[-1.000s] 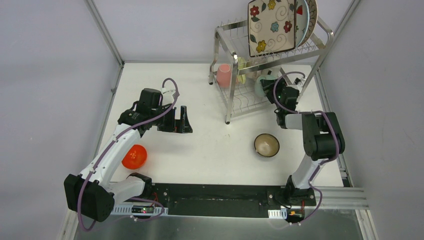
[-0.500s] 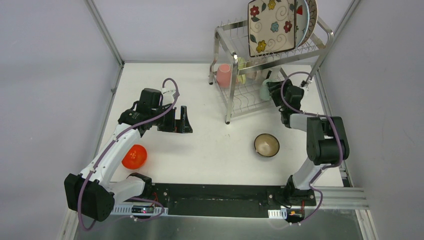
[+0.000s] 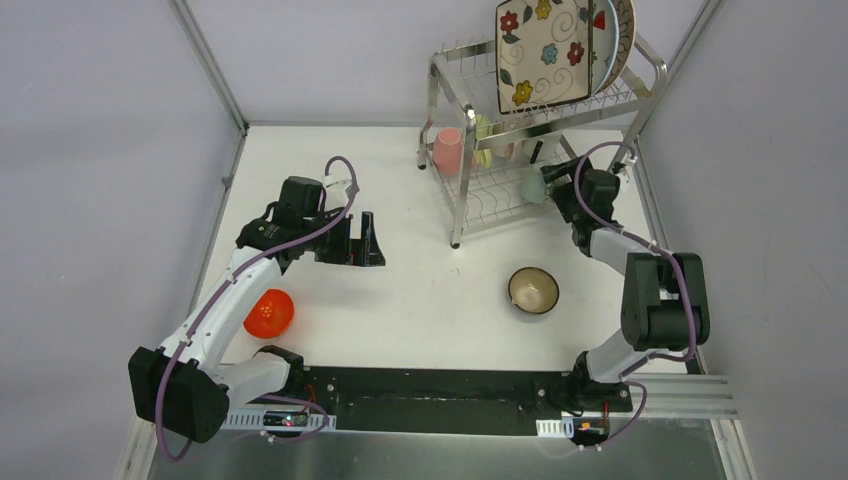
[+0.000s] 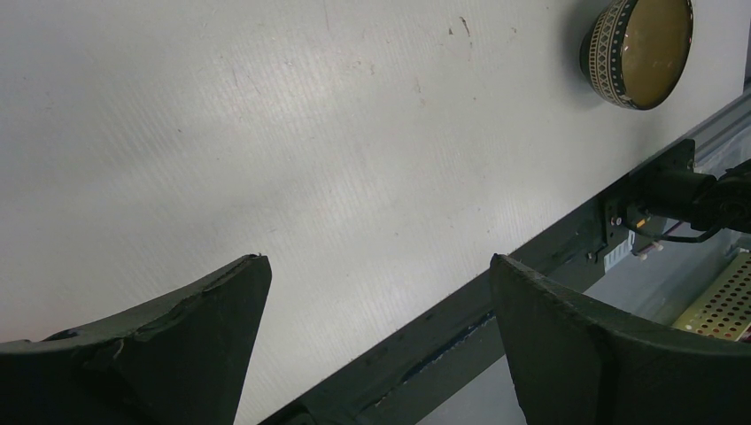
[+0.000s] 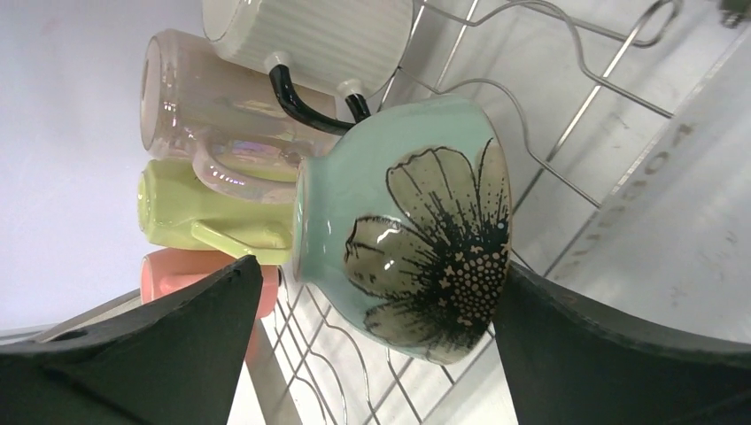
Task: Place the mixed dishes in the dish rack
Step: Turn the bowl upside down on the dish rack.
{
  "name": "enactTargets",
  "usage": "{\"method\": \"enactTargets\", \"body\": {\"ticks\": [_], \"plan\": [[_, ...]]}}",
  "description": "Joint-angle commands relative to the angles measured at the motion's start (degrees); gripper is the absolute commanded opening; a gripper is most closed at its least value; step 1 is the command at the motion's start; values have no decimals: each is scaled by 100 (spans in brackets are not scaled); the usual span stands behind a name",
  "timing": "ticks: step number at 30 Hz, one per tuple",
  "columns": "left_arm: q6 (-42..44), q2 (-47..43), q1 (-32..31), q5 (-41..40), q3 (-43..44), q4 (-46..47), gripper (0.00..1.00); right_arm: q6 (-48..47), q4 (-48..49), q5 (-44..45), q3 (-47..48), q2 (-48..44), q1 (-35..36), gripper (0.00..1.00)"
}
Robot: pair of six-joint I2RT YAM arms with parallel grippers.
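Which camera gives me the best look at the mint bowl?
Right wrist: the mint bowl fills the frame, on its side between the right gripper's fingers, flower pattern clear. Top external shows only a sliver at the dish rack. Left wrist misses it.

White desk (image 3: pixel 420 290) fills the middle, with faint scuffs showing up close. Pale grey walls (image 3: pixel 100 200) close in on both sides, and silver frame posts (image 3: pixel 210 65) run up the corners. At the near edge there's a black strip (image 3: pixel 430 400), then a shiny metal sheet (image 3: pixel 440 455). Past that edge sits a perforated metal panel (image 4: pixel 722 305).
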Motion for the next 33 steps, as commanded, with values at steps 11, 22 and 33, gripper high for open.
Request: {"method": "enactTargets", "body": {"ticks": [11,22,33], "plan": [[83,-85,-31,103,-7,52,99,-760,-2071,132,214,-1008,-103,84],[70,-80,-31,129,-6,49,99,-747,-1378,-788,130,-993,-103,50],[56,-16,-31,147,10,49,99,292,749,-1270,58,188,153,33]]}}
